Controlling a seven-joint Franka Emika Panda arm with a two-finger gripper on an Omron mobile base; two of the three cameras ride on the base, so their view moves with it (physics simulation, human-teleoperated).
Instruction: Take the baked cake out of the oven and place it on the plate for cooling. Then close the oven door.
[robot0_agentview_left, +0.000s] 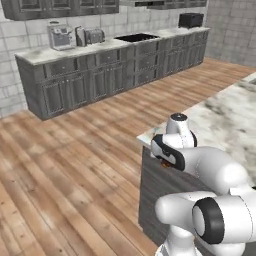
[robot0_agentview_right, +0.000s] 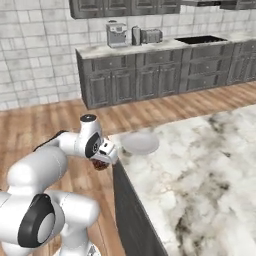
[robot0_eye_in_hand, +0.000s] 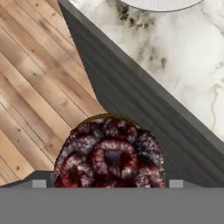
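Sitting between the gripper's (robot0_agentview_right: 102, 159) wide-set jaws, the baked cake (robot0_eye_in_hand: 111, 153) is held in the air just off the corner of the marble island counter (robot0_agentview_right: 200, 165), over the wood floor (robot0_eye_in_hand: 30, 92). The plate (robot0_agentview_right: 140, 142) lies on that counter near the corner, just beside the hand.

Plate (robot0_agentview_right: 140, 143): lay flat near the marble tabletop's (robot0_agentview_right: 200, 170) corner. Cake (robot0_agentview_right: 101, 164): dark reddish-brown, held in the end effector (robot0_agentview_right: 102, 161) just off that corner, above the wooden floor (robot0_agentview_right: 30, 131). Grey cabinets (robot0_agentview_right: 150, 80) stood behind.
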